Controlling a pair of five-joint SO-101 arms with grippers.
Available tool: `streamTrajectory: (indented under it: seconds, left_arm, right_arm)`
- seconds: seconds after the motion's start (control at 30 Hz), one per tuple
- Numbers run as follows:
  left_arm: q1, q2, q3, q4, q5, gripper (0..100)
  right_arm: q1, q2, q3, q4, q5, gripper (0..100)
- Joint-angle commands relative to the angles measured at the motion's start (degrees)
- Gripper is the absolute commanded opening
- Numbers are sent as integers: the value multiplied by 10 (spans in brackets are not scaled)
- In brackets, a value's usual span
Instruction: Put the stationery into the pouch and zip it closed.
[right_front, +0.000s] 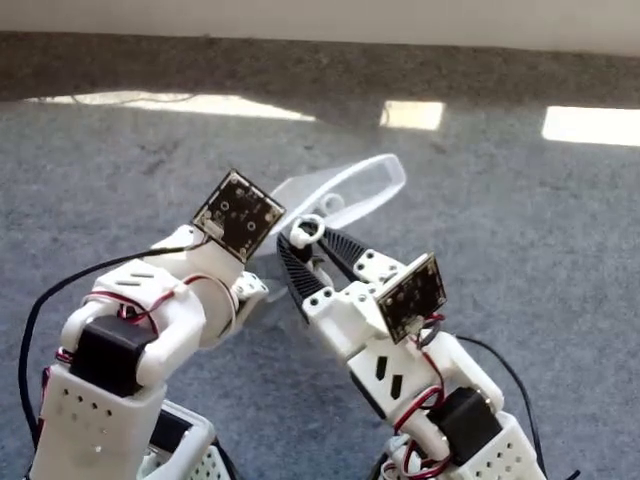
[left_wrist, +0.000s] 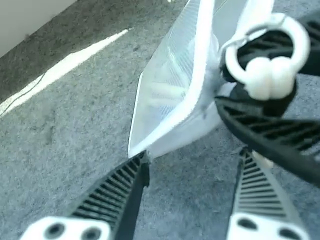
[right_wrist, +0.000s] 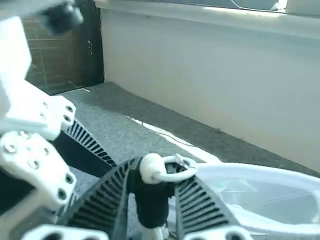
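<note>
1. Right claw (right_wrist: 155, 177) pinches the zip pull (right_wrist: 150, 168) of the clear pouch (right_front: 345, 190).
2. Left claw (left_wrist: 192, 180) gapes open at the pouch's corner.
3. The pouch hangs above the grey carpet (right_front: 520, 260).

Pouch (right_front: 345, 190) was see-through with a milky white rim and fine ribbing, and the ring (right_front: 308, 231) on it was plain white. Left gripper (left_wrist: 194, 165) and right gripper (right_wrist: 155, 172) both had black ridged fingers (left_wrist: 117, 195) on white bodies. Desk (right_front: 520, 220) was speckled grey all over, wires (right_front: 160, 297) red and black.
</note>
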Motion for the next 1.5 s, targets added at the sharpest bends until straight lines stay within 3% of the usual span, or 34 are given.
streamTrajectory:
  seconds: [0.0, 0.33, 0.63, 0.9, 1.47]
  left_arm:
    - [8, -15, 38, -68, 9, 259]
    - [-29, -52, 78, -145, 88, 258]
    - [-30, -132, 185, -238, 90, 188]
    - [6, -141, 192, -240, 80, 200]
    - [42, -143, 189, -240, 55, 200]
  right_arm:
    - [4, -13, -15, 0, -4, 5]
    - [4, -14, -15, 0, -4, 5]
    - [3, -14, -20, 36, -5, 5]
    - [-29, -14, -19, 36, -6, 5]
    - [-2, -15, -20, 49, -6, 5]
